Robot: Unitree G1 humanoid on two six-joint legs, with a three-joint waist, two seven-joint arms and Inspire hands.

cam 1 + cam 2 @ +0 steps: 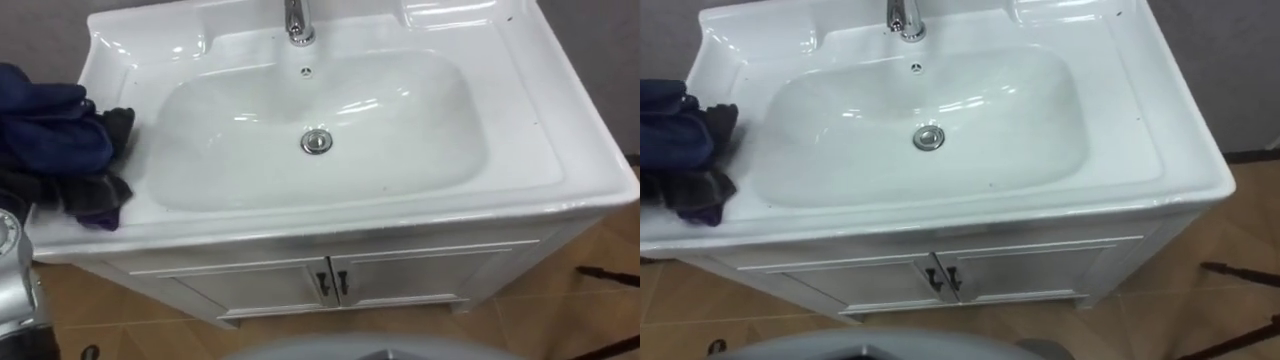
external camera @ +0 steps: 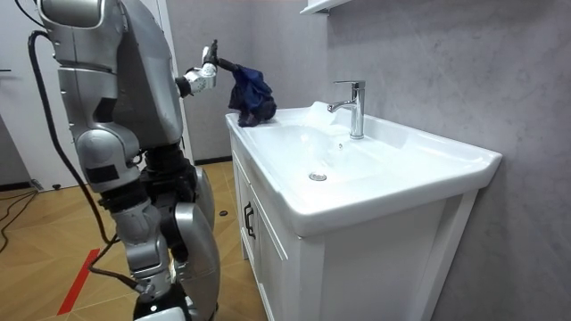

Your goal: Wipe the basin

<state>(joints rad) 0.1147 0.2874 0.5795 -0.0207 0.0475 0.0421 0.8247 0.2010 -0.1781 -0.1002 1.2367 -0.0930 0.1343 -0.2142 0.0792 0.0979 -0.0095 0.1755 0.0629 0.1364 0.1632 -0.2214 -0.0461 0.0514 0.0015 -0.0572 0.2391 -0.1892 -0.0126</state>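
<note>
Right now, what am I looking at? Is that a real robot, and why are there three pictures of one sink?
Yes, it is a walking robot with two arms. The room view comes from a camera standing in the room. It shows the robot standing at a white basin on a cupboard. The other two pictures come from the two eyes in its head, looking down, so they nearly match. Its left robot hand is raised and open beside a dark blue cloth, whose lower end rests on the basin's left rim. You can also see the shiny tap and the drain in the bowl's middle.
</note>
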